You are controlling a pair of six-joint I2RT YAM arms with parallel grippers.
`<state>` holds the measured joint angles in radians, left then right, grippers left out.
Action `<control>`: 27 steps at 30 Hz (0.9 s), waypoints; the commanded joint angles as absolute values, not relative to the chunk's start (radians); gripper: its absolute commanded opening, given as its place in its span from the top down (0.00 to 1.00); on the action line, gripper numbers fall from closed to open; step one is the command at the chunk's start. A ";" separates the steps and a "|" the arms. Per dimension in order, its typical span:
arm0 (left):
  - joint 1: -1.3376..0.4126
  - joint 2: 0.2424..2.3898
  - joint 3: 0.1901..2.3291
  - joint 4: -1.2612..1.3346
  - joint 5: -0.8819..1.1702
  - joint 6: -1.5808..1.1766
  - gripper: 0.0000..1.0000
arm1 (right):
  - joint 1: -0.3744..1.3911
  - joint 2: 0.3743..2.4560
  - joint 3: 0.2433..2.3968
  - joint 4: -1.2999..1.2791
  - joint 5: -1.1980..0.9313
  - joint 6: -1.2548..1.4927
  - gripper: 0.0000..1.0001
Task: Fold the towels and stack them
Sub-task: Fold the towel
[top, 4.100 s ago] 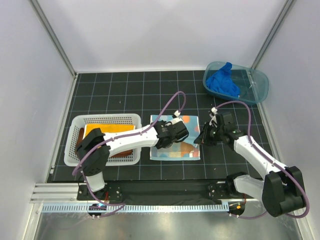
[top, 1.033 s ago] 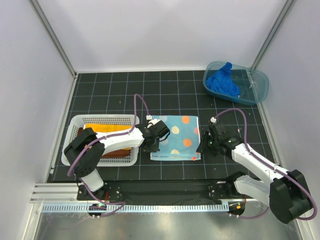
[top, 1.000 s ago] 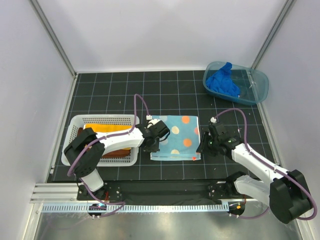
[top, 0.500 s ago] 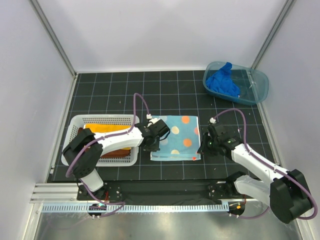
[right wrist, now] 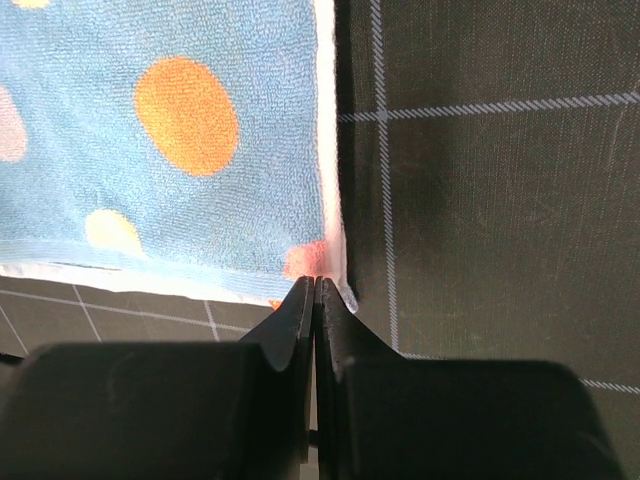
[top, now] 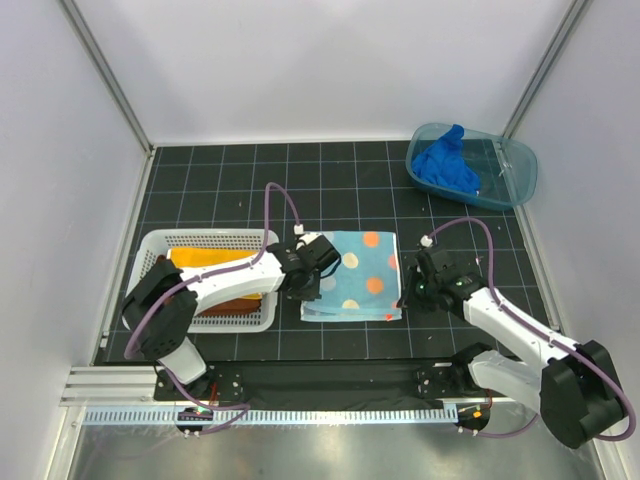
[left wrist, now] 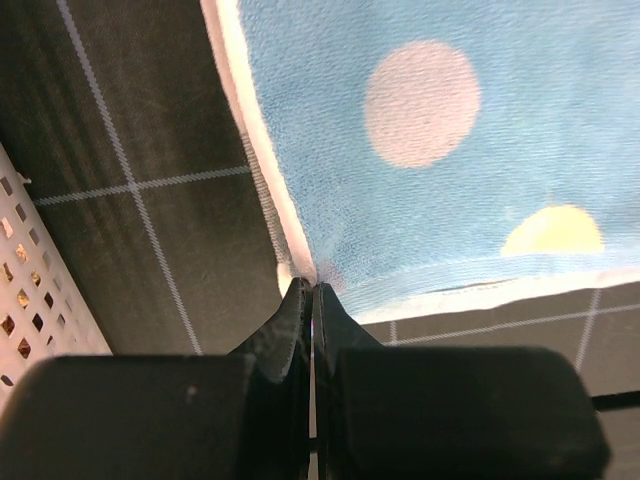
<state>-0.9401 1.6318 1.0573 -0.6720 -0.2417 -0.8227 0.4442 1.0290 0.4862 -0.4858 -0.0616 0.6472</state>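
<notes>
Mat (top: 220, 190), black-gridded, white-walled; left end effector (left wrist: 313, 288) and right end effector (right wrist: 315, 282) seemingly pinch spotted towel (top: 362, 272) corners.

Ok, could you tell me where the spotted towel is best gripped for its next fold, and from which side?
At its two near corners, coming in low from the near side. The spotted towel lies flat, so only its edges offer a lip to pinch. The left gripper is shut on the near-left corner and the right gripper on the near-right one, which looks sound.
</notes>
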 commanded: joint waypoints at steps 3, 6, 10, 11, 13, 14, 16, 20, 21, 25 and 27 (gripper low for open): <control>-0.948 1.574 1.114 -0.710 -0.238 -0.804 1.00 | 0.451 0.989 0.555 -0.520 -0.041 0.641 0.98; -0.953 1.553 1.115 -0.727 -0.247 -0.808 1.00 | 0.451 0.976 0.566 -0.540 -0.038 0.640 0.98; -0.954 1.537 1.117 -0.742 -0.250 -0.811 1.00 | 0.451 0.963 0.581 -0.572 -0.032 0.635 0.95; -0.954 1.536 1.115 -0.742 -0.250 -0.813 1.00 | 0.451 0.960 0.580 -0.577 -0.026 0.634 0.92; -0.956 1.539 1.117 -0.742 -0.249 -0.813 1.00 | 0.451 0.959 0.566 -0.577 -0.020 0.637 0.83; -0.957 1.540 1.117 -0.742 -0.249 -0.811 1.00 | 0.453 0.960 0.561 -0.572 -0.020 0.638 0.80; -0.960 1.549 1.117 -0.736 -0.247 -0.813 1.00 | 0.453 0.968 0.537 -0.551 -0.020 0.647 0.73; -0.963 1.563 1.118 -0.730 -0.244 -0.815 1.00 | 0.457 1.000 0.509 -0.503 -0.022 0.661 0.65; -0.965 1.563 1.118 -0.729 -0.242 -0.815 1.00 | 0.459 1.005 0.506 -0.499 -0.021 0.664 0.64; -0.966 1.566 1.117 -0.726 -0.242 -0.815 1.00 | 0.460 1.020 0.491 -0.479 -0.014 0.670 0.64; -0.966 1.571 1.117 -0.726 -0.242 -0.813 1.00 | 0.462 1.031 0.488 -0.469 -0.012 0.672 0.64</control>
